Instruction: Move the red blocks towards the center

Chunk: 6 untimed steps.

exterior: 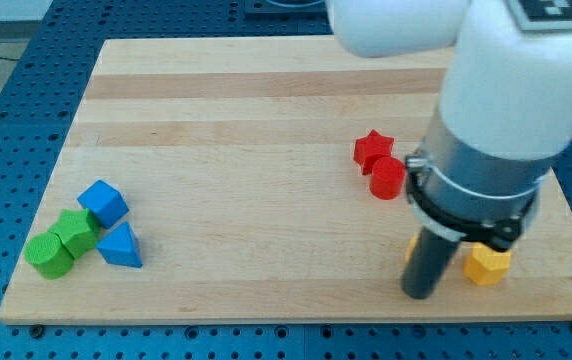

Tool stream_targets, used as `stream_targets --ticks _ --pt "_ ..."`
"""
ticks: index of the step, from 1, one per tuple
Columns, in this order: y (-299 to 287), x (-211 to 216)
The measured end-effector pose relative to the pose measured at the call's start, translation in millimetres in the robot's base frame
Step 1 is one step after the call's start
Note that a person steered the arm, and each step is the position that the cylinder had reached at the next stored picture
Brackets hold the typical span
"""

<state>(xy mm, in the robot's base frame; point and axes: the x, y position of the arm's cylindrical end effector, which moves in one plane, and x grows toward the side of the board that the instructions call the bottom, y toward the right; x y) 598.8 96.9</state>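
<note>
We see a pale wooden worktop point(266, 120) lying on a blue perforated base, and we place everything from the red star block point(372, 149), which sits right of the board's middle. Touching it, just toward the view's bottom right, is a red cylinder block point(387, 178). Our arm fills the view's upper right, a white and grey body ending in a dark rod, and my tip point(419, 295) rests on the worktop below and slightly right of the red pair, apart from both. This arm carries no jaws, so there is nothing to be apart or together; it only pushes. Just right of the tip lies a yellow block point(487, 264), its shape partly hidden, and a sliver of another yellow block point(410, 247) shows at the rod's left edge, too covered to tell its shape. Far to the view's left of the star, near the bottom left corner, cluster a blue cube point(103, 203), a blue triangular block point(119, 246), a green star block and a green cylinder block point(47, 254). We judge the task as still open: both red blocks stand together right of centre, needing a push toward the view's left.
</note>
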Motion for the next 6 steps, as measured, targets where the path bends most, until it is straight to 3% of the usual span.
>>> stream_targets --ticks 1,2,3,4,5,6 --pt "-52 -14" --pt "-44 -30" --pt "-5 -64" --pt "-1 -98" --pt "51 -129" --pt "52 -149"
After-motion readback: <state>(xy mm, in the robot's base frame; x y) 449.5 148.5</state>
